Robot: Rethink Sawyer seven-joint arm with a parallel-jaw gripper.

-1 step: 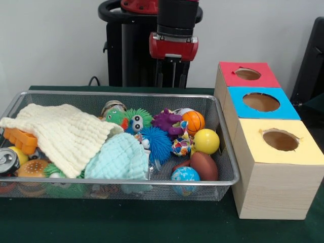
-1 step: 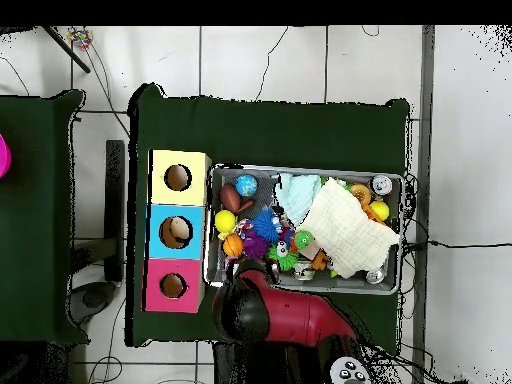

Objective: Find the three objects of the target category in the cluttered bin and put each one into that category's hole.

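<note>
**Ball toys in wire bin, right end**

Target group: balls clustered at the lower right of the wire bin [image 1: 223, 119] in the front view. Yellow ball [image 1: 206, 140] beside the bin's right wall; orange basketball [image 1: 193, 121] just behind it; globe ball [image 1: 185, 177] against the near wall; brown football [image 1: 204, 165] between globe and yellow ball, long axis tilted from upper left to lower right.

Surroundings: blue spiky ball [image 1: 156, 142], purple spiky toy [image 1: 168, 122] and green furry toy [image 1: 125, 117] crowd the centre. A cream cloth [image 1: 63, 134] and pale blue cloth [image 1: 119, 158] cover the left half, over a burger toy [image 1: 33, 169] and a can [image 1: 7, 161].

Box [image 1: 268, 172] at right: red hole [image 1: 247, 74], blue hole [image 1: 261, 102], yellow hole [image 1: 280, 139].

Arm: gripper [image 1: 173, 76] hangs upright behind the bin's far rim, top centre; its fingers are spread apart.
</note>
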